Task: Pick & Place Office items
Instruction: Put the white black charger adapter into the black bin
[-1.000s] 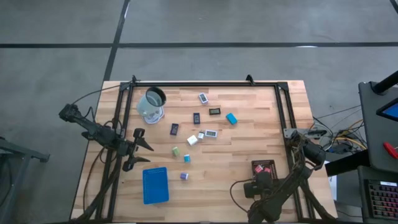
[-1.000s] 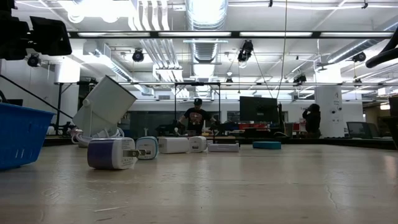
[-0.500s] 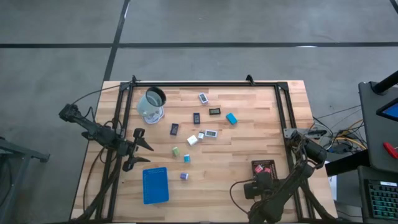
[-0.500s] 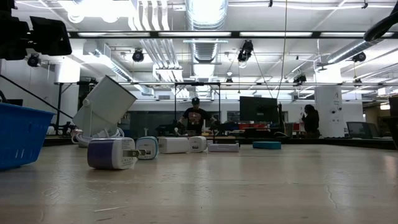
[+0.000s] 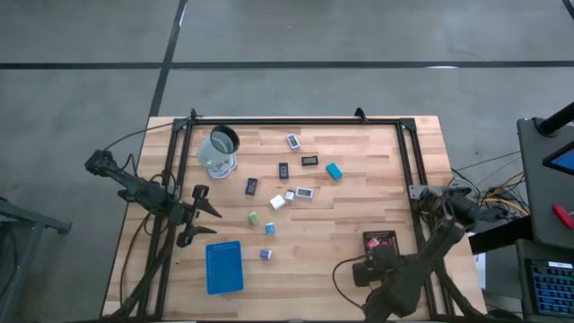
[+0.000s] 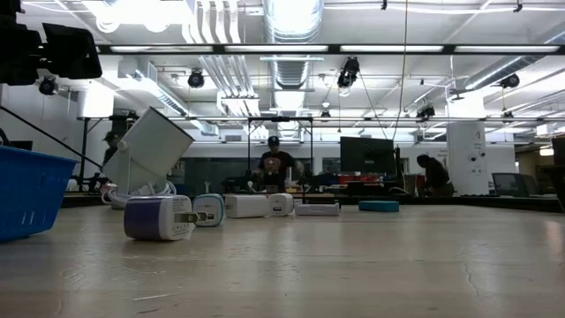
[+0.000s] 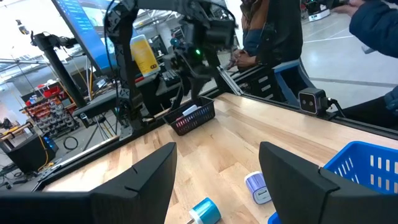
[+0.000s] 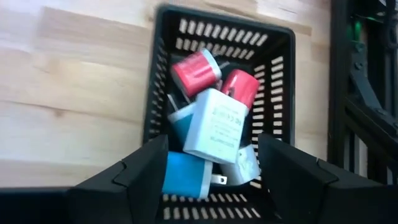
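- While the right gripper (image 8: 208,163) is hanging directly above the black slotted plastic basket (image 8: 161,74), its two dark fingers (image 8: 127,177) are standing wide apart and carrying nothing; the white block-shaped plug adapter (image 8: 214,126) is lying between them and farther down, on top of the pile.
- Beside that white piece, two red round-ended adapters (image 8: 199,70) are resting beyond the fingertips, and a blue adapter (image 8: 186,174) is sitting just inside one finger, all within the basket walls.
- Judging from this, the drop looks done, so the arm should be lifting straight up before swinging, keeping both fingers clear of the basket rim.
- The left gripper (image 7: 217,168) is waiting with its fingers (image 7: 140,180) spread wide and empty; a blue slotted plastic tray (image 7: 367,165) is lying just outside one finger, and a small purple-and-white plug block (image 7: 256,186) and a teal one (image 7: 205,210) are lying on the wood well beyond the fingertips.
- Farther out on the light wooden table (image 5: 359,211), the remaining small office items (image 5: 278,202) are scattered near the middle, well apart from both grippers, with a clear round cup (image 5: 218,149) tilted near them.
- For the next pick, choosing an isolated piece would be wisest, approaching from above with the fingers straddling its narrow sides.
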### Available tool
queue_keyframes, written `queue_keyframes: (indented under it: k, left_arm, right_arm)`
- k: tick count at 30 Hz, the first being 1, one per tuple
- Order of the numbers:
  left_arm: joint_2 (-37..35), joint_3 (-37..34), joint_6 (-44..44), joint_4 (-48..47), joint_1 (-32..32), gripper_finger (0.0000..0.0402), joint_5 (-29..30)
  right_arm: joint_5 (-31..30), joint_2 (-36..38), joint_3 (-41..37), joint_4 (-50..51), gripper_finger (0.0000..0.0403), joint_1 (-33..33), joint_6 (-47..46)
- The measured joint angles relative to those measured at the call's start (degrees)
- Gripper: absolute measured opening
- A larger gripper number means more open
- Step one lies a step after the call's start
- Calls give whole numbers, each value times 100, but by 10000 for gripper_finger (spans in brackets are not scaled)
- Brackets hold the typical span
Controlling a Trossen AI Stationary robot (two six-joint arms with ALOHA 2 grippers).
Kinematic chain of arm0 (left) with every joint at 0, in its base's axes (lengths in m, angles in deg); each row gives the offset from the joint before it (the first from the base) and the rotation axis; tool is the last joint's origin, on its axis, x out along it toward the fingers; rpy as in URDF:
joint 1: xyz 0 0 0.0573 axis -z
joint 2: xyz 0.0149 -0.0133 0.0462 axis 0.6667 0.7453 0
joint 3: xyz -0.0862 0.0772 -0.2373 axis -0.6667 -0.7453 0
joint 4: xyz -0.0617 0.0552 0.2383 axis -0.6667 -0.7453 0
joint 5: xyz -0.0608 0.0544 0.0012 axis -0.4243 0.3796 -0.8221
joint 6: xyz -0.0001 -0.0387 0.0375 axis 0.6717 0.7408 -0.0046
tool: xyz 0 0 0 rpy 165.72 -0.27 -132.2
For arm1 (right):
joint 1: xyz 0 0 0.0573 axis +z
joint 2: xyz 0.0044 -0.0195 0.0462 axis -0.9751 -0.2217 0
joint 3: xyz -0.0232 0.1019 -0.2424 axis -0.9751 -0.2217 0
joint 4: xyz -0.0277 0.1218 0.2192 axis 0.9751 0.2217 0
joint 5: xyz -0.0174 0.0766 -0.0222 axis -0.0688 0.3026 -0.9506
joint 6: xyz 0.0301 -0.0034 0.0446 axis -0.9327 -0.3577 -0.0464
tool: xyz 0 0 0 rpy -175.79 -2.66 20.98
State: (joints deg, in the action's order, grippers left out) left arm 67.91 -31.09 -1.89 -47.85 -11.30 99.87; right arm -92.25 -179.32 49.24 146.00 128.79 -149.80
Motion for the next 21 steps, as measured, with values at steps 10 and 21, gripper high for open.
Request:
queue_keyframes:
  k: [10,21]
  left_arm:
    - [0,1,0,-1,0,234,0]
    - [1,0,-1,-2,0,234,-1]
  right_arm:
    - [-1631,815,-7,4,240,-53,611]
    - [-3350,925,-20,-143,241,-535,1975]
